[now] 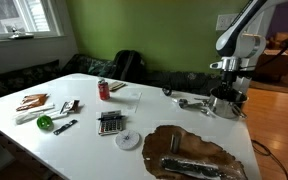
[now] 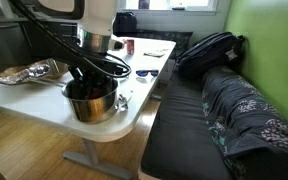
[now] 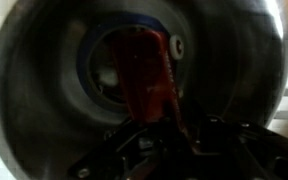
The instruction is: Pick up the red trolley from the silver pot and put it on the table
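The silver pot [image 1: 224, 105] stands near a table corner in both exterior views [image 2: 92, 104]. My gripper [image 1: 230, 90] reaches down into it from above [image 2: 94, 78]. In the wrist view the pot's dark steel wall [image 3: 29, 90] fills the frame, and the red trolley [image 3: 147, 72] shows above the pot's bottom, blurred and very close. Its lower end reaches the dark jaws [image 3: 160, 126]. The jaws are too dark to show whether they grip it. The white table [image 1: 84, 135] carries the pot.
A loose silver utensil [image 1: 189, 102] lies beside the pot. A brown leather-like mat [image 1: 189, 150] lies near the front edge. A red-and-white can [image 1: 103, 90], a calculator [image 1: 110, 123] and small items sit mid-table. A black bag [image 2: 209, 50] rests on the couch.
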